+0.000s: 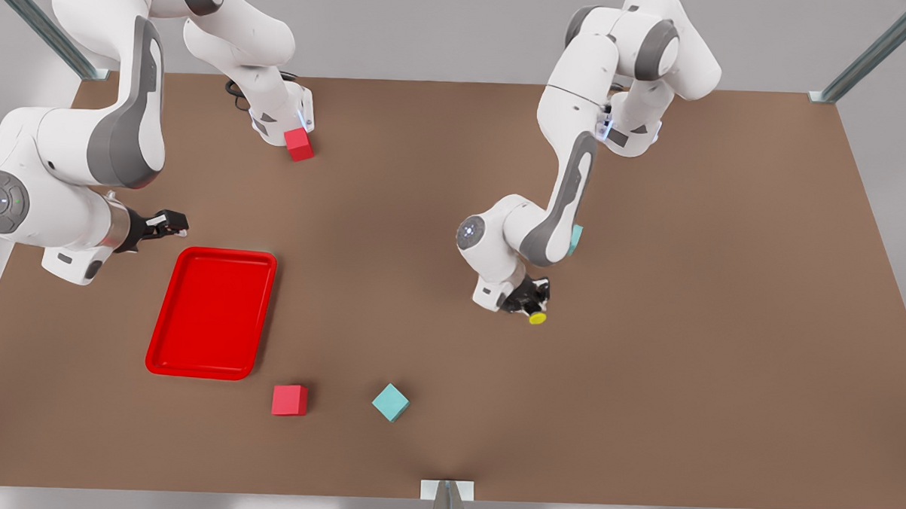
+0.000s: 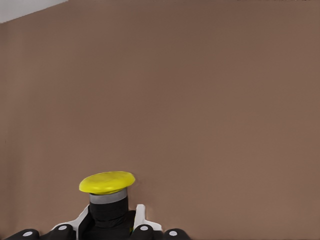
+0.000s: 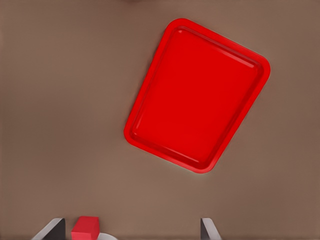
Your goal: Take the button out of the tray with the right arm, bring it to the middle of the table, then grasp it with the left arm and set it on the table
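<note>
The left tool [image 1: 530, 301] pinches the button [image 1: 537, 316] mid-worktop [image 1: 707, 308]; the right tool [image 1: 169, 223], apparently spread, hovers beside the tray [image 1: 211, 314].

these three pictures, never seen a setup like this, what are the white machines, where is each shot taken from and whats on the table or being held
The white machines are two jointed robot arms, each ending in a black gripper with two fingers. It is a computer simulation, not a photo.

The wide picture looks down on the brown table. The other two come from cameras on the arms' wrists.

The left gripper, near the table's middle, is shut on the button, a small dark box with a round yellow cap. Its wrist view looks past that cap onto bare table.

The right gripper waits open above the red tray, which has nothing in it, as its wrist view shows.

Two red cubes and a teal cube also lie on the table. A second teal shape peeks out behind the left arm.
</note>
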Tool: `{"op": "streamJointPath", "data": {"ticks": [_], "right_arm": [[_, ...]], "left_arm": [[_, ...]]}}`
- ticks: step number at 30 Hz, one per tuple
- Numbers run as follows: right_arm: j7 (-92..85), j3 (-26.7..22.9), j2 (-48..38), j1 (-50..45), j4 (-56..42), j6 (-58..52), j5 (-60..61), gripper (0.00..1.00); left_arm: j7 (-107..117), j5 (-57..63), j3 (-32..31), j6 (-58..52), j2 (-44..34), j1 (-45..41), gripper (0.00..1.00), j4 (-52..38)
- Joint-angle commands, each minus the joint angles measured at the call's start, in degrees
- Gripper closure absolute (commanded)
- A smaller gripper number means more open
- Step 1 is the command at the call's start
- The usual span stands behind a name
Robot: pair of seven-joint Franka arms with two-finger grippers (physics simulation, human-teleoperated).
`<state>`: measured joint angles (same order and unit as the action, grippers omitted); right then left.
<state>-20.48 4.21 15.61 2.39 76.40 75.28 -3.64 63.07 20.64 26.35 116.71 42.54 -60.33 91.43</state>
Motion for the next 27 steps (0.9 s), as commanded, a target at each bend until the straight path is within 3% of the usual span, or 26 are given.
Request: {"op": "streamJointPath", "data": {"ticks": [1,7,12,27], "right_arm": [[-0.3,0.0,0.0,-0.1,0.0,-0.1,0.0,0.00],[-0.3,0.0,0.0,-0.4,0.0,0.0,0.0,0.00],[-0.2,0.0,-0.1,-0.5,-0.1,-0.1,0.0,0.00],[0.1,0.2,-0.1,-0.7,-0.2,-0.1,0.1,0.00]], "left_arm": [[77.9,14.0,0.1,-16.0,0.3,-0.4,0.59,-0.1],[102.0,31.1,-0.2,-26.4,6.5,-0.1,0.59,-1.0],[110.7,32.7,-0.1,-26.6,16.3,1.1,0.59,-7.6],[113.8,32.4,-2.4,-22.3,21.7,2.5,0.58,-8.4]]}}
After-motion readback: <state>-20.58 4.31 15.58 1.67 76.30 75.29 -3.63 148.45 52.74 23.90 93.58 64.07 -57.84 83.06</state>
